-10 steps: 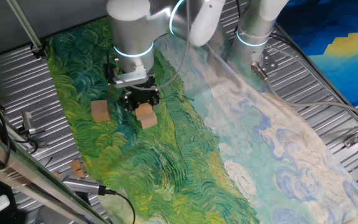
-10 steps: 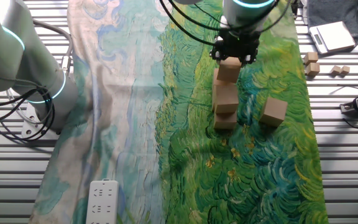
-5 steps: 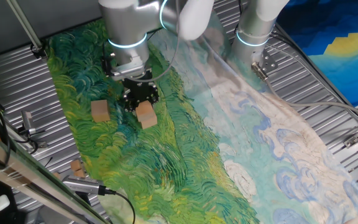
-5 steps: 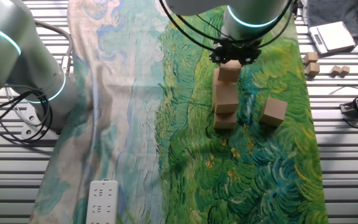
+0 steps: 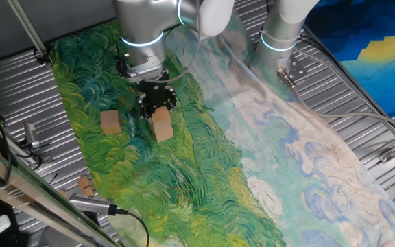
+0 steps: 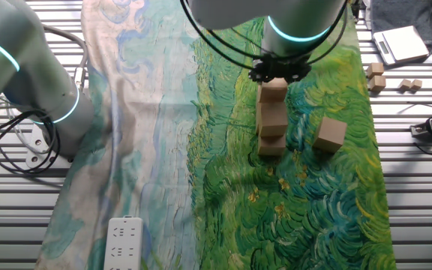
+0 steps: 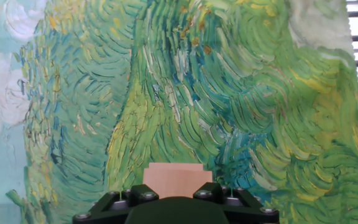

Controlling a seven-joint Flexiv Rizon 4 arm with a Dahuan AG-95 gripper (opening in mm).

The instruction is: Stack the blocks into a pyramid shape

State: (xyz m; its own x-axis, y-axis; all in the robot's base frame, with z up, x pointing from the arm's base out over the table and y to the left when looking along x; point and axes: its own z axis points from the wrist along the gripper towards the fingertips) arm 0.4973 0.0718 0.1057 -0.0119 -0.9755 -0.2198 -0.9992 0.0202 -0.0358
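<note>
The step in hand looks like the placing of a block on the growing stack. The black two-finger gripper (image 6: 278,73) sits directly over a stack of light tan plain wooden cubes (image 6: 273,120) on the green swirl-painted cloth (image 6: 306,202), and in the other fixed view the farthest cube (image 6: 274,91) sits right under the fingers. Whether the jaws are clamped on it or already parted cannot be told; the fingers show on either side of the cube in both fixed views, and the hand view shows a tan cube face (image 7: 176,180) just above the black gripper body at 6 o'clock (fingertips visible on either side).

The next move, as a judgement, calls for confirming the cube is seated squarely, then rising straight up so it is not dragged, and going for the lone tan wooden cube (image 6: 329,133) that lies apart, at about 4 o'clock from the gripper in that view.

The cubes are unpainted, unmarked, sharp-edged and pale. Three appear in the stack, touching or nearly so; how they are layered is hard to read. In the one fixed view, a cube (image 5: 161,125) shows below the gripper and the lone one (image 5: 111,123) at 9 o'clock.
</note>
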